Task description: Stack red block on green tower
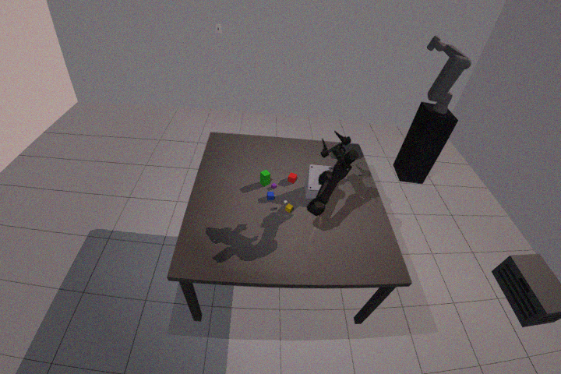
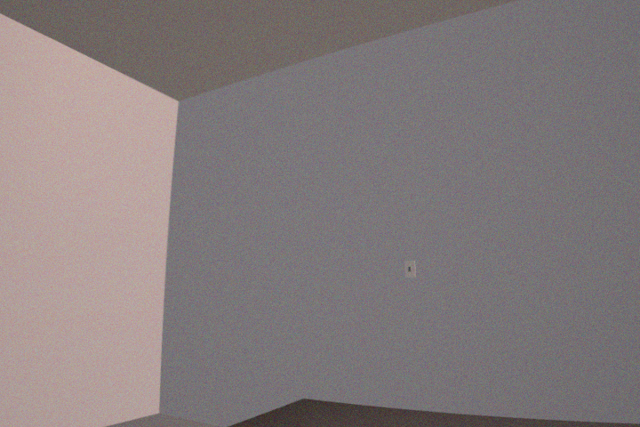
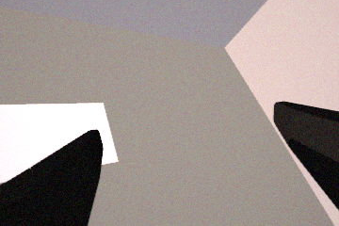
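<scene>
From the wrist view the claw (image 3: 188, 160) is spread wide with nothing between its dark fingers — it points up at ceiling and walls, not at the work. On the bench (image 1: 290, 252), the arm rises folded from its white base plate (image 1: 313, 177), the claw held high above it. Just left of the base sits the red block (image 1: 292, 177), untouched; further left stands the green tower (image 1: 265, 177), upright and apart from it. Nothing is done yet: reach, grasp, lift and placing all remain. Small purple (image 1: 273, 185), blue (image 1: 270, 195) and yellow (image 1: 289, 208) blocks lie just in front — the path above looks open, the bench edges well away.
</scene>
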Controlling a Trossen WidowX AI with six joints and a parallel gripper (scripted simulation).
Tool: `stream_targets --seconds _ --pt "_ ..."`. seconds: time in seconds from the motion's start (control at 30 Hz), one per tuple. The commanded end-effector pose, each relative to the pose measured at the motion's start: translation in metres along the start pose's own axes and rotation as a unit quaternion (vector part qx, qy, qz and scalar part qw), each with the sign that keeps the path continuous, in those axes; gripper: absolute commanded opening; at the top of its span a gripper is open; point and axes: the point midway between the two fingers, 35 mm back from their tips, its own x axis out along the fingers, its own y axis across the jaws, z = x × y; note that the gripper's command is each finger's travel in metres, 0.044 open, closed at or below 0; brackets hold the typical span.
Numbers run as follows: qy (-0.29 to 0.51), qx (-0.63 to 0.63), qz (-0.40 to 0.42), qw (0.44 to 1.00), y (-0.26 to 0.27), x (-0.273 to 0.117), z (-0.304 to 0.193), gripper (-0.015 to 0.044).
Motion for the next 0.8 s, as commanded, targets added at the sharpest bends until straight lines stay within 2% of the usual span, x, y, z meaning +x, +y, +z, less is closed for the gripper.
stream_targets --seconds 0.0,0.17,0.43,0.77 --pt "0.000 -0.001 -0.001 1.000 0.000 0.000 0.000 0.0426" --pt "-0.014 -0.039 -0.022 0.999 -0.002 0.010 0.005 0.0440" --pt "-0.056 -0.129 -0.104 0.985 -0.016 0.042 0.022 0.0440" --pt "-0.075 -0.272 -0.223 0.933 -0.043 0.071 0.047 0.0440"
